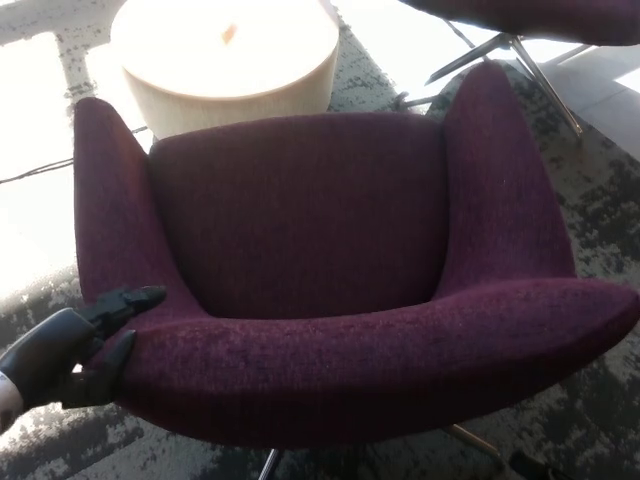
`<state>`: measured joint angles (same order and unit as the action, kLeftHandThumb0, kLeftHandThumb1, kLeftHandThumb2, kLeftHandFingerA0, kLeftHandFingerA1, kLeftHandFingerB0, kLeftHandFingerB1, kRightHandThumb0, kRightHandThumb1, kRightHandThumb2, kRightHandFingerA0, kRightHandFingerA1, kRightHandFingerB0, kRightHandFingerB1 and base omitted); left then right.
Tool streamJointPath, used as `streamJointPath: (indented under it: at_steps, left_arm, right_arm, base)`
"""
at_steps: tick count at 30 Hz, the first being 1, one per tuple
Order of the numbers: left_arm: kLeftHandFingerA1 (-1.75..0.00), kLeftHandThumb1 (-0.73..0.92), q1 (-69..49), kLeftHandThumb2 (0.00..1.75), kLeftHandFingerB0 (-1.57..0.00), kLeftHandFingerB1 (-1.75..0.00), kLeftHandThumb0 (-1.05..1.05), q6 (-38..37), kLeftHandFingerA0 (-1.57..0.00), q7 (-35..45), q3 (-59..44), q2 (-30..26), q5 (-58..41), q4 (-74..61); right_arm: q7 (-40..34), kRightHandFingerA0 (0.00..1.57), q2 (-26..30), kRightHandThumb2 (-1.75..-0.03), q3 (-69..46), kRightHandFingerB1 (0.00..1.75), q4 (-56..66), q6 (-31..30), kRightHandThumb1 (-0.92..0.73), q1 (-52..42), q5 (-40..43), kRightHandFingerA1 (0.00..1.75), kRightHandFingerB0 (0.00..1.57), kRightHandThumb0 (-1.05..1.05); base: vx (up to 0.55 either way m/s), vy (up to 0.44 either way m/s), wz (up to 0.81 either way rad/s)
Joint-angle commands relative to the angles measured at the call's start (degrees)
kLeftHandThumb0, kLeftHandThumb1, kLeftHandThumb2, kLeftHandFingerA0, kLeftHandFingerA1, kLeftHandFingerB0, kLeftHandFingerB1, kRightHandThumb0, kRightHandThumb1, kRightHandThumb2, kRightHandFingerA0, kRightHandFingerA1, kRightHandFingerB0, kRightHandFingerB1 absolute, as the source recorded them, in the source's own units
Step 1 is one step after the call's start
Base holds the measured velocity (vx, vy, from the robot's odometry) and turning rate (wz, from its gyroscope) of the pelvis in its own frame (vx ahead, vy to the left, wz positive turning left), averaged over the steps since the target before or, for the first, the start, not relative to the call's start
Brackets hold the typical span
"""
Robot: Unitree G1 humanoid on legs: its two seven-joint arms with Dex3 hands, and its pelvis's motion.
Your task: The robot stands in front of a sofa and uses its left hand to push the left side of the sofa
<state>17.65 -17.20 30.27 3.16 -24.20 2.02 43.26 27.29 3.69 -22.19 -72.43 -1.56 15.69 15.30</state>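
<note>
A dark purple upholstered sofa chair (330,250) fills most of the head view, its back nearest me and its seat facing away. My black left hand (80,345) rests against the chair's near left corner, where the left armrest (110,210) meets the back. The fingers are spread and hold nothing; one lies on top of the fabric and another presses its outer side. No part of my right arm shows.
A round cream ottoman (225,60) stands just beyond the chair. Another purple chair with metal legs (520,45) is at the top right. A black cable (40,170) runs over the patterned grey carpet at left. Metal chair legs (470,440) show below.
</note>
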Motion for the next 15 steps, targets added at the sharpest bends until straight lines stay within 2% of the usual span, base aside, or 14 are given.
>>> streamJointPath:
  at_steps: [1,5,8,9,11,12,13,14,15]
  left_arm:
    - [-0.20,0.84,-1.13,1.21,-0.08,-0.19,-0.93,-0.66,-0.08,2.07,-1.11,-2.24,-0.50,2.93]
    - [-0.22,0.82,-1.83,1.20,-0.10,-0.21,-0.93,-1.55,-0.08,0.88,-1.18,-2.25,0.22,3.90]
    - [-0.19,0.83,-1.97,1.20,-0.10,-0.19,-0.92,-2.14,-0.02,1.91,-1.60,-2.18,-0.37,4.30]
    - [-0.20,0.82,-2.05,1.20,-0.09,-0.20,-0.90,-2.09,0.00,1.96,-1.71,-2.11,-0.49,4.16]
    - [-0.20,0.81,-2.29,1.20,-0.09,-0.20,-0.90,-2.13,0.00,1.93,-2.05,-1.86,-0.88,3.86]
    - [-0.20,0.82,-2.58,1.20,-0.09,-0.19,-0.94,-2.19,-0.08,1.36,-2.24,-1.88,-0.85,3.45]
    - [-0.20,0.82,-2.68,1.20,-0.09,-0.19,-0.94,-2.18,-0.08,1.11,-2.29,-1.92,-0.78,3.29]
    - [-0.24,0.84,-2.82,1.21,-0.09,-0.20,-0.92,-2.86,-0.09,0.30,-2.31,-1.98,-0.37,3.36]
    - [-0.25,0.85,-2.89,1.21,-0.08,-0.20,-0.90,-3.42,-0.08,-0.26,-2.58,-1.89,-0.38,3.71]
  right_arm:
    - [-0.02,0.44,0.40,-1.45,0.00,1.05,0.18,0.79,-0.33,-1.00,0.18,1.18,0.35,-0.61]
    - [-0.72,0.47,0.25,-1.49,-0.26,1.05,-0.02,0.00,-0.33,-1.01,0.49,1.25,0.33,-0.58]
    - [0.03,0.48,0.31,-1.47,0.08,1.16,-0.01,0.39,-0.32,-1.11,0.20,1.29,0.42,-0.60]
    - [0.07,0.32,0.27,-1.40,0.06,1.31,0.00,0.45,-0.29,-1.12,0.24,1.49,0.27,-0.59]
    - [-0.05,0.32,0.22,-1.40,0.31,1.29,0.02,0.75,-0.30,-1.15,-0.01,1.48,0.26,-0.60]
    - [-0.27,0.48,0.07,-1.44,0.09,1.15,-0.03,0.54,-0.31,-1.10,0.25,1.27,0.43,-0.61]
    - [-0.34,0.48,0.00,-1.44,-0.04,1.15,-0.05,0.40,-0.31,-1.08,0.43,1.27,0.43,-0.61]
    - [-0.88,0.32,-0.09,-1.41,-0.21,1.29,0.02,0.10,-0.28,-1.02,0.62,1.48,0.29,-0.57]
    - [-0.99,0.30,-0.11,-1.41,-0.32,1.30,0.03,-0.08,-0.29,-0.99,0.73,1.47,0.29,-0.55]
  base:
    - [0.00,0.000,0.00]
    - [0.00,0.000,0.00]
    - [0.00,0.000,0.00]
    - [0.00,0.000,0.00]
    - [0.00,0.000,0.00]
    - [0.00,0.000,0.00]
    - [0.00,0.000,0.00]
    - [0.00,0.000,0.00]
    - [0.00,0.000,0.00]
